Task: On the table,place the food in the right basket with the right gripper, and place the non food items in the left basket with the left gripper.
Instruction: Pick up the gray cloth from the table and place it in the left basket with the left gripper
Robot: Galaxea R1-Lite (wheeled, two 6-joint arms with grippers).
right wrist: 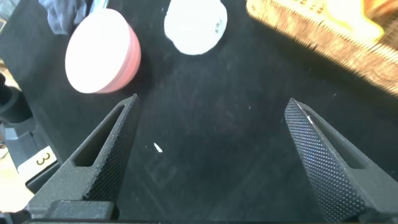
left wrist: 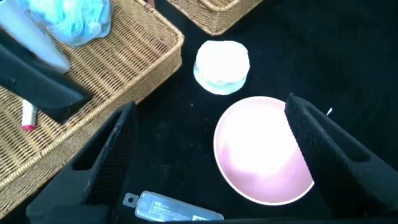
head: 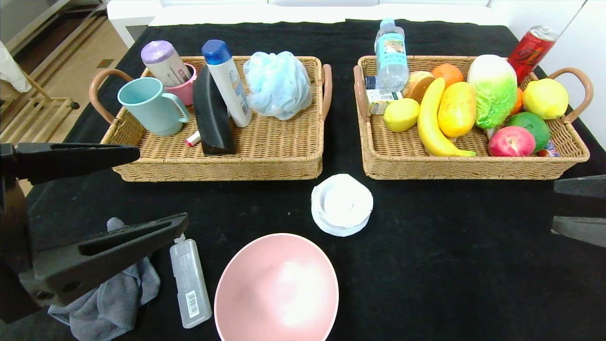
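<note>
Head view shows my left gripper (head: 137,189) near the left edge of the surface (head: 450,265), fingers wide apart and holding nothing, above a grey cloth (head: 113,303) and a clear case (head: 190,284). My right gripper (head: 580,208) waits at the right edge, fingers apart too. A pink bowl (head: 277,289) and white lid (head: 342,204) lie near me. Lemon (head: 401,114), speckled fruit (head: 457,109) and bottle (head: 391,54) are in the right basket (head: 473,166); the left basket (head: 265,156) holds non-food items.

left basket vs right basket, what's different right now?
The left basket holds non-food: a teal mug, bottles, a blue bath puff. The right basket holds fruit, cabbage and a water bottle. The right basket is fuller; the left basket shows bare weave. Both are tan wicker with loop handles.
</note>
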